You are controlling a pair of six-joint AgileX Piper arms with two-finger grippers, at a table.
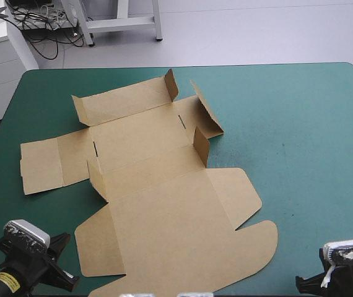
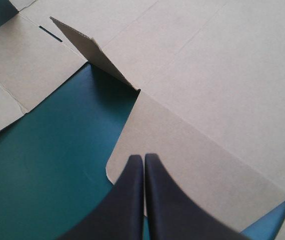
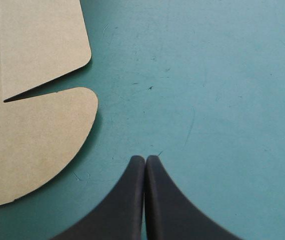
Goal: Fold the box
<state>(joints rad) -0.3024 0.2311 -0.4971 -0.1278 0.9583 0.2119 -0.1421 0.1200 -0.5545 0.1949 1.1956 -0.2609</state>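
One box (image 1: 164, 216); two hands (image 2: 143, 156) (image 3: 145, 157)

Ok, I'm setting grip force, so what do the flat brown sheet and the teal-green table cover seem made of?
The flat brown cut sheet looks like thin matte cardboard, possibly corrugated: raw cut edges, pressed crease lines, small flaps standing stiffly. The teal-green table cover looks like a smooth mat, perhaps rubber or vinyl; fine scratches and scuffs mark it in the right wrist view.
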